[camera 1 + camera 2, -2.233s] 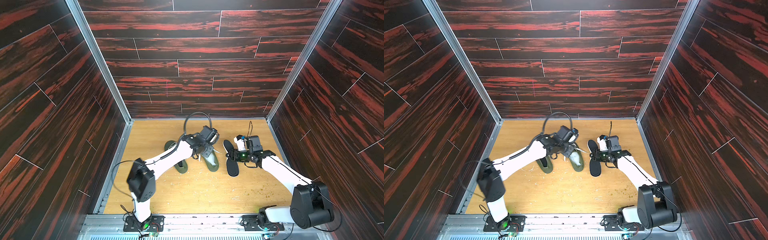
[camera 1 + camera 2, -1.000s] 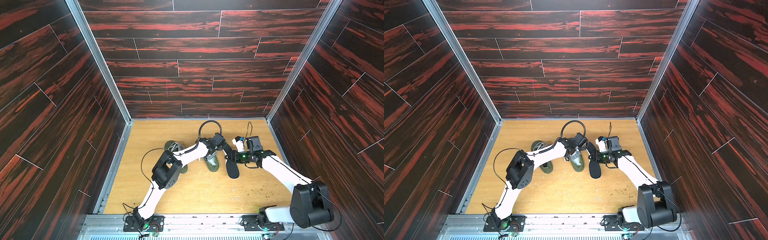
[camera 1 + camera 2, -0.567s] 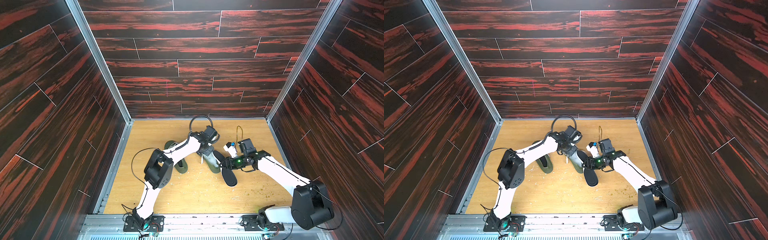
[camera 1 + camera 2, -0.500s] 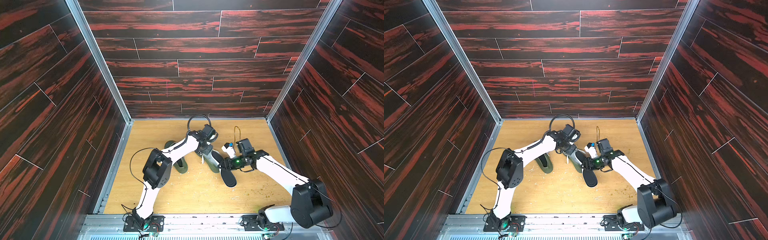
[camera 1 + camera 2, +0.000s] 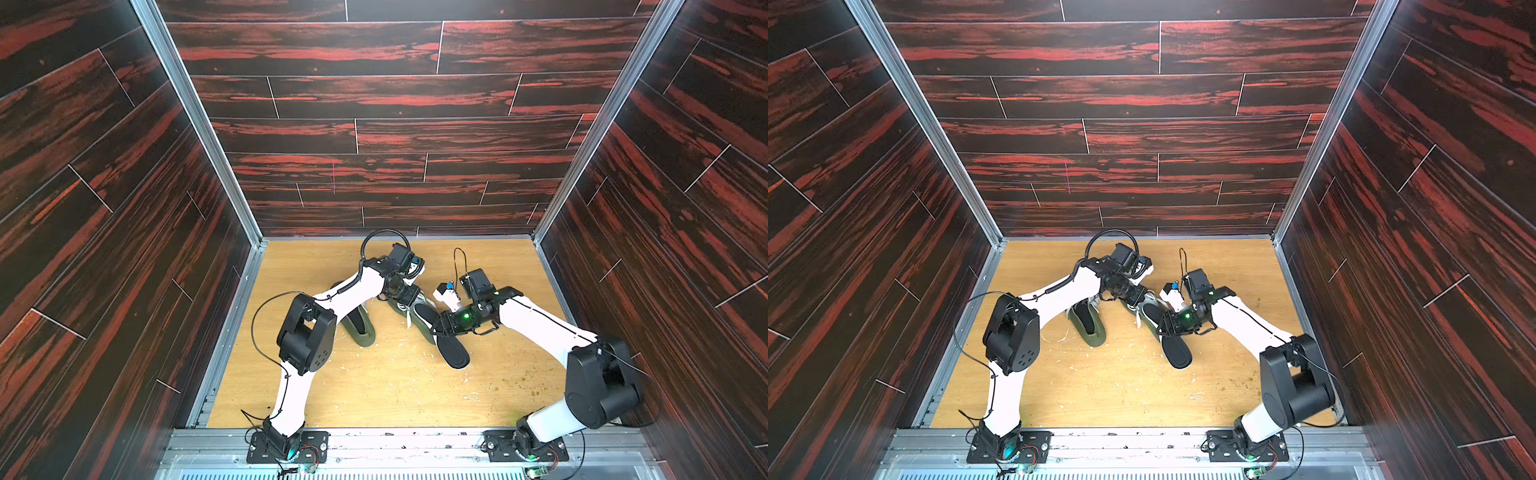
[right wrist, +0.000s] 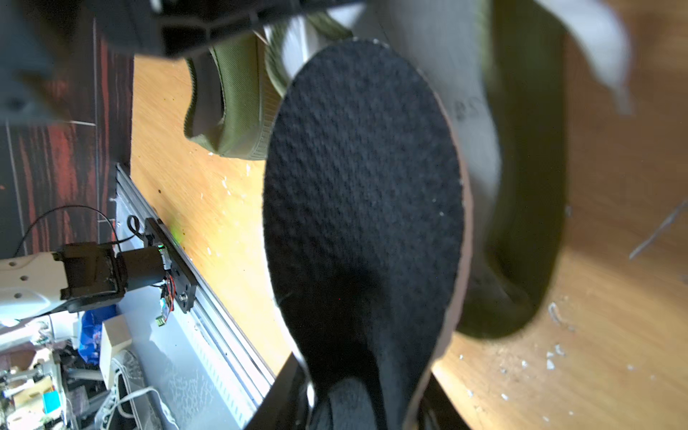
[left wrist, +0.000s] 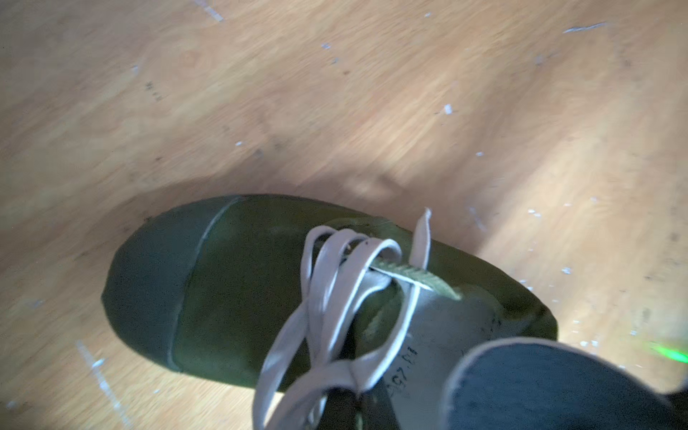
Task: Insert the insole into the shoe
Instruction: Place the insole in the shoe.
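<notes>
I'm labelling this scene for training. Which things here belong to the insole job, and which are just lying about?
In the job:
- black insole, gripped by the right end effector
- green shoe, held by the left end effector

Lying about:
- second green shoe
- white flecks on the table
- white sneaker beyond the table's edge

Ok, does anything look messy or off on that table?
Some mess: white flecks and greenish crumbs litter the table. The shoe's laces hang loose, and the insole angles out from its opening, not seated.
</notes>
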Motion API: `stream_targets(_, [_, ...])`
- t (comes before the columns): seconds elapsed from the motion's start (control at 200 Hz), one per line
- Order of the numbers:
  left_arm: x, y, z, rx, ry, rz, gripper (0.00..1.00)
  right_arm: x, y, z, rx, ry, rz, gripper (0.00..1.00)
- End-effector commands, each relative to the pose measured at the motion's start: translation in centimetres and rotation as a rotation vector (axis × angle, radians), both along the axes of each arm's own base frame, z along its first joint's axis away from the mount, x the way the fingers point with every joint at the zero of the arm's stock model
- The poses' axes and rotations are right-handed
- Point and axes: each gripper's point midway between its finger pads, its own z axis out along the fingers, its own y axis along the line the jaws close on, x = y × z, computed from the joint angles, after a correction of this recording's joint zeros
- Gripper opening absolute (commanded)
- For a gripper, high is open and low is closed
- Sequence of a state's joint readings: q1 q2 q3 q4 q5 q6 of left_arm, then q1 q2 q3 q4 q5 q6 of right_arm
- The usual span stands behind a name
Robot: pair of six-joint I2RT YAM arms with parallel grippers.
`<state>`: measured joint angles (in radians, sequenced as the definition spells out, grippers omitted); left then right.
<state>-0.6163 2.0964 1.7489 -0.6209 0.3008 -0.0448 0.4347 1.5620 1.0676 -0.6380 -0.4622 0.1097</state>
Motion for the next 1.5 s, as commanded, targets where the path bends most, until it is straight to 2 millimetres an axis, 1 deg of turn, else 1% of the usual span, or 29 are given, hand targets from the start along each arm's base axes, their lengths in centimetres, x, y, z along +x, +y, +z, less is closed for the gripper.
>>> stream_targets(0.0, [-0.3, -1.8, 6.1, -0.152, -0.105, -0.075, 0.00, -0.8, 0.0, -0.2, -0.023, 0.030, 0.049, 0.39])
stream_targets(0.075, [-0.3, -1.7, 6.3, -0.146, -0.115, -0.083, 0.00, -1.0, -0.1, -0.5, -0.034, 0.039, 0.057, 0.39])
stream_targets(0.15, [-0.3, -1.7, 6.4, -0.136, -0.131, -0.107, 0.00, -0.8, -0.9, -1.2, -0.086, 0.041, 0.049, 0.39])
stream_targets(0.165, [-0.8, -1.4, 6.0, -0.118, -0.108, -0.115, 0.00, -0.7, -1.0, -1.4, -0.100, 0.039, 0.046, 0.40])
stream_targets(0.276, [-1.5, -1.0, 5.8, -0.093, -0.117, -0.166, 0.00, 0.0, -2.2, -2.3, -0.184, 0.036, 0.025, 0.39])
stream_targets(0.386, [-1.6, -0.3, 5.8, -0.055, -0.161, -0.202, 0.00, 0.7, -2.5, -2.2, -0.216, 0.022, 0.016, 0.40])
stream_targets(0.491, [-1.4, -0.1, 6.0, -0.036, -0.198, -0.230, 0.00, 1.4, -2.8, -1.9, -0.257, -0.001, 0.022, 0.39])
stream_targets(0.581, [-1.1, -0.4, 6.4, -0.043, -0.210, -0.242, 0.00, 1.8, -3.2, -2.4, -0.341, -0.014, 0.059, 0.40])
stream_targets(0.636, [-1.0, -0.7, 6.6, -0.055, -0.211, -0.251, 0.00, 1.9, -3.0, -2.8, -0.371, -0.029, 0.094, 0.40])
stream_targets(0.716, [-0.9, -1.0, 6.8, -0.075, -0.214, -0.262, 0.00, 2.6, -2.8, -2.9, -0.385, -0.060, 0.110, 0.40])
stream_targets(0.812, [-0.7, -1.3, 6.9, -0.089, -0.222, -0.270, 0.00, 3.5, -3.1, -2.8, -0.422, -0.132, 0.140, 0.40])
stream_targets(0.902, [-0.2, -1.2, 6.6, -0.096, -0.222, -0.265, 0.00, 3.7, -2.6, -2.6, -0.436, -0.222, 0.233, 0.40])
stream_targets(1.037, [0.2, -1.3, 6.6, -0.128, -0.208, -0.264, 0.00, 4.0, -0.7, -1.8, -0.405, -0.373, 0.354, 0.40])
stream_targets(1.162, [0.2, -1.1, 6.5, -0.142, -0.192, -0.248, 0.00, 4.9, 0.7, -1.2, -0.364, -0.484, 0.365, 0.40])
stream_targets(1.172, [0.6, -1.3, 6.8, -0.156, -0.212, -0.247, 0.00, 4.9, 0.8, -1.2, -0.359, -0.491, 0.363, 0.40])
stream_targets(1.197, [0.7, -1.4, 7.0, -0.167, -0.216, -0.243, 0.00, 5.1, 1.0, -1.1, -0.349, -0.507, 0.359, 0.40])
stream_targets(1.233, [0.8, -1.2, 6.7, -0.177, -0.208, -0.237, 0.00, 5.2, 1.2, -1.1, -0.333, -0.519, 0.359, 0.41])
stream_targets(1.318, [0.8, -1.1, 6.7, -0.206, -0.199, -0.223, 0.00, 5.5, 1.7, -1.4, -0.305, -0.518, 0.353, 0.42])
stream_targets(1.498, [0.9, -0.9, 6.4, -0.256, -0.164, -0.168, 0.00, 6.3, 3.0, -2.2, -0.218, -0.371, 0.272, 0.42])
